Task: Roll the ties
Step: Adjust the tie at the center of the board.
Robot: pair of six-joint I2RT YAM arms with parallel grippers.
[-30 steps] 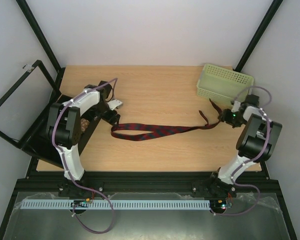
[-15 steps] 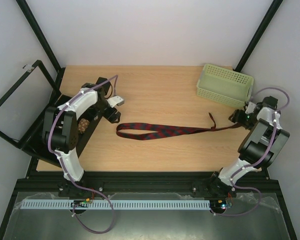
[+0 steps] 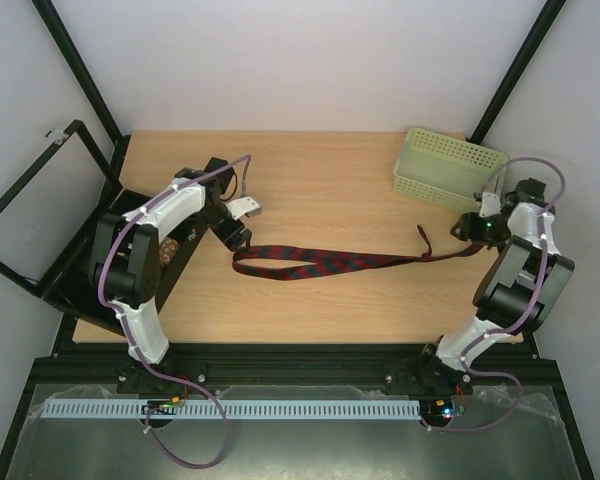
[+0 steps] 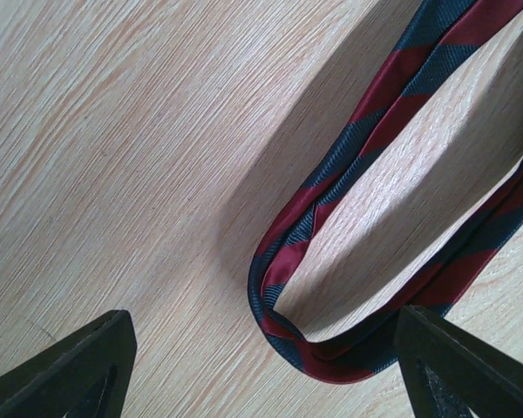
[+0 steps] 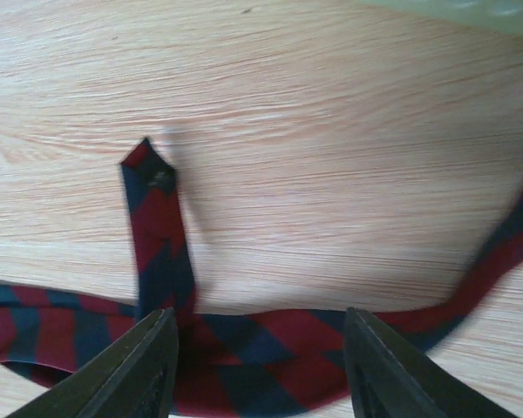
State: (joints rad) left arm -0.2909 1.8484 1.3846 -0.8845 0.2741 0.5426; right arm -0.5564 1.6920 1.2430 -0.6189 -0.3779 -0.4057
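Note:
One tie [image 3: 330, 263], dark red with navy diagonal stripes, lies stretched across the middle of the table. Its left end is folded back into a loop [image 4: 283, 261]. Its narrow pointed tip [image 5: 148, 170] sticks up near the right end. My left gripper [image 3: 237, 238] hovers just above the looped end, open, with the loop between its fingers [image 4: 70, 370]. My right gripper [image 3: 472, 230] is over the right end, open, and the tie [image 5: 270, 348] runs across between its fingers [image 5: 135, 370]. Neither gripper grips the fabric.
A pale green perforated basket [image 3: 450, 170] stands at the back right, close behind the right gripper. A black box [image 3: 80, 275] with brownish things in it sits off the table's left edge beside the left arm.
The right gripper pulled the tie a little to the right, then shifted slightly back. The left gripper moved right and down to the tie's looped end.

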